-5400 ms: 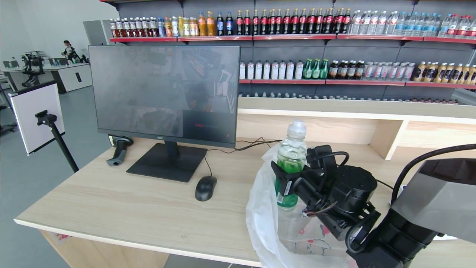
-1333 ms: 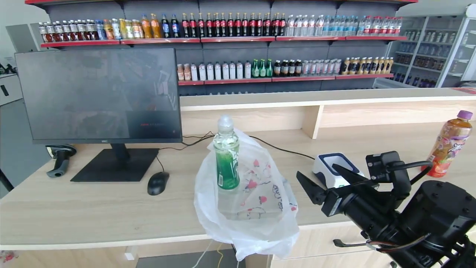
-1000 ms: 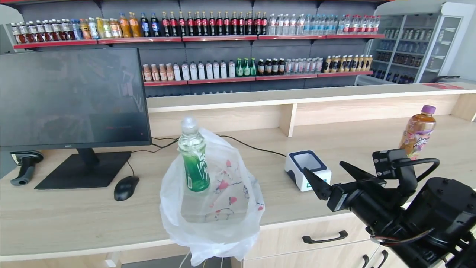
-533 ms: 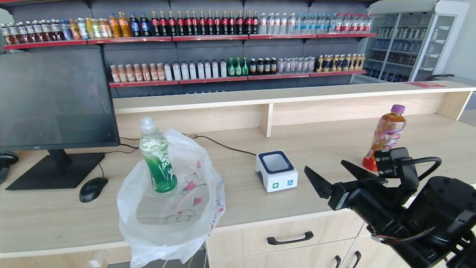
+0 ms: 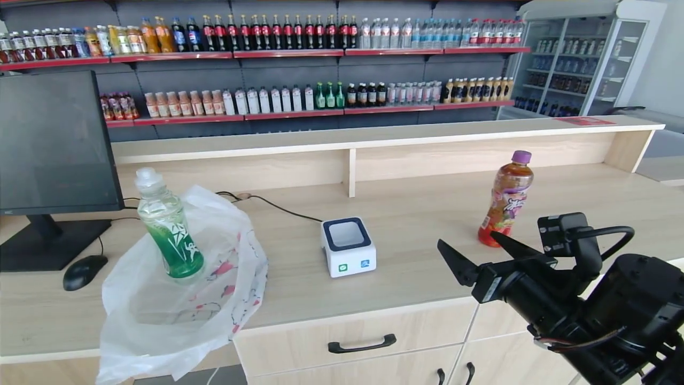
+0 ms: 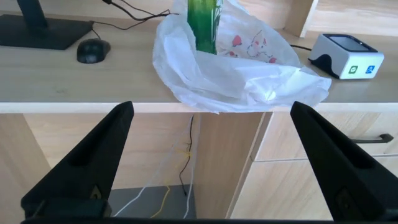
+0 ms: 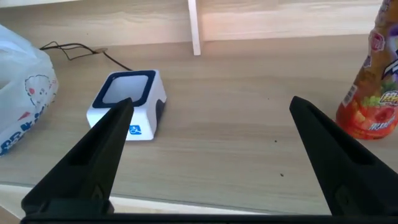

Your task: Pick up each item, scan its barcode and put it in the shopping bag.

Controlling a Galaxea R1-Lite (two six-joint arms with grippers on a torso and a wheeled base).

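Note:
A green-labelled bottle (image 5: 170, 230) stands upright inside the white plastic shopping bag (image 5: 160, 321) at the counter's front left. The bag (image 6: 242, 81) drapes over the counter edge, with the bottle (image 6: 205, 25) in it. A white barcode scanner (image 5: 347, 252) sits mid-counter. An orange drink bottle with a purple cap (image 5: 505, 200) stands to the right. My right gripper (image 5: 473, 246) hangs open and empty in front of the counter, between the scanner (image 7: 127, 106) and the orange bottle (image 7: 373, 93). My left gripper (image 6: 211, 109) is open and empty, at about counter height, facing the bag.
A monitor (image 5: 51, 144) and a black mouse (image 5: 84, 271) stand at the far left. A cable (image 5: 278, 206) runs behind the bag. A raised ledge (image 5: 374, 141) backs the counter. Drawers with black handles (image 5: 362, 345) are below. Shelves of bottles (image 5: 299, 99) line the wall.
The right gripper let go of the green bottle, leaving it in the bag, and pulled back open. The head camera has turned right, bringing the scanner and orange bottle into view.

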